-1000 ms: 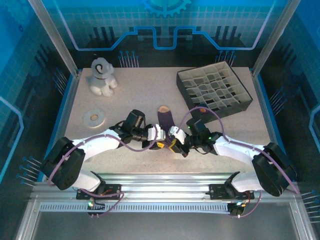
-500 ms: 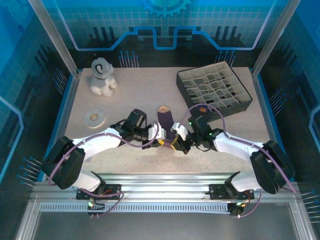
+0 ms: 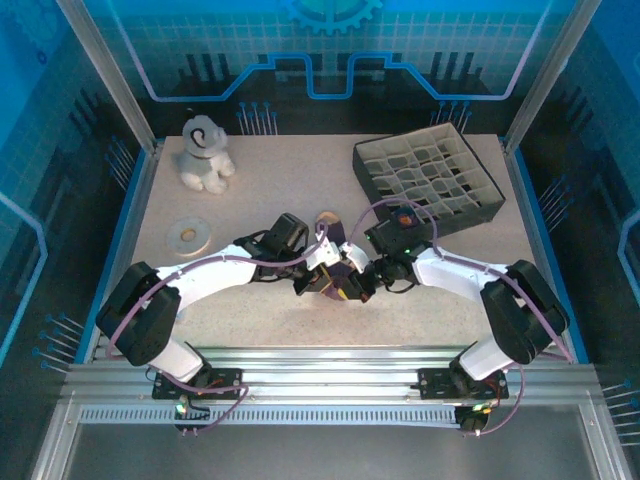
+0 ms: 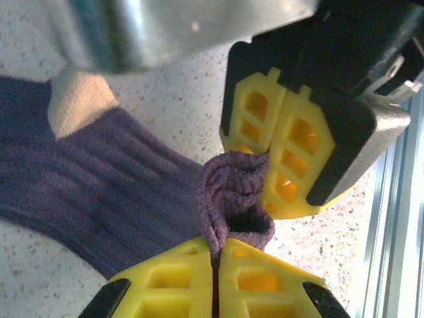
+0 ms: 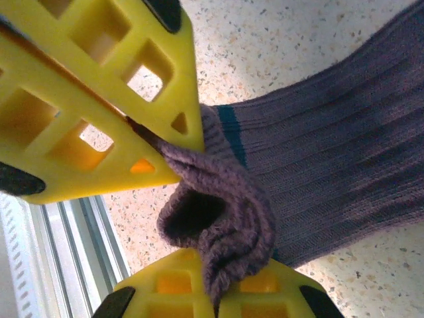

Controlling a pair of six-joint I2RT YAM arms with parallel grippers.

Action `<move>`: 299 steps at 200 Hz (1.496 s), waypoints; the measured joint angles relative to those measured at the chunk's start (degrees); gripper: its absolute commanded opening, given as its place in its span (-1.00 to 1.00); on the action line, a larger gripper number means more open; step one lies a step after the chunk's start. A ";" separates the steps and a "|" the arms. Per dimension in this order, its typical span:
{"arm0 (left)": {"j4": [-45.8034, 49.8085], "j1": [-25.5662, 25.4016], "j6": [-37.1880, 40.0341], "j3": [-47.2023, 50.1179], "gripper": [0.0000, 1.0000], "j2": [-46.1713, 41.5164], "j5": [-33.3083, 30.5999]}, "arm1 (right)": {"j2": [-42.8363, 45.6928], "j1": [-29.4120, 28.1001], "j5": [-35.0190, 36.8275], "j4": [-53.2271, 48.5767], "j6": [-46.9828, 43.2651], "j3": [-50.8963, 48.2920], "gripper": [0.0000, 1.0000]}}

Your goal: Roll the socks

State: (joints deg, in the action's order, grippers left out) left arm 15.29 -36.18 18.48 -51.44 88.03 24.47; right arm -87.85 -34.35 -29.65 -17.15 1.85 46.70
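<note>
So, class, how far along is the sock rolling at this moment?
Barely started. Done: the purple ribbed knit socks lie on the speckled table, with one end bunched into a small curl. In hand: the left gripper and right gripper are both shut on that curl. Left: nearly the whole length, up to the tan toe, is flat and unrolled.

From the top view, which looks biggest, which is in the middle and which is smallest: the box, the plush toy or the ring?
1. Box: clearly the largest.
2. Plush toy: in the middle.
3. Ring: smallest. It is nearly as wide as the toy, but flat and thin.
</note>
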 measured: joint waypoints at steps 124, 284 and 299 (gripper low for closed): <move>-2.64 -0.20 -18.84 3.72 -0.98 6.64 -1.79 | -7.93 0.07 2.60 -1.88 9.40 0.94 -1.00; -8.81 -0.20 -13.38 10.38 -0.06 -5.70 -8.26 | -18.67 -3.13 10.34 -17.40 13.16 16.48 -0.92; -10.51 -0.22 -10.01 11.80 0.00 -11.78 -8.20 | -19.23 -3.43 10.93 -18.47 13.18 17.46 -0.91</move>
State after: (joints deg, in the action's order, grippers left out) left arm 4.78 -36.40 8.47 -39.64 76.25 16.27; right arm -107.09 -37.78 -18.72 -35.62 15.03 64.16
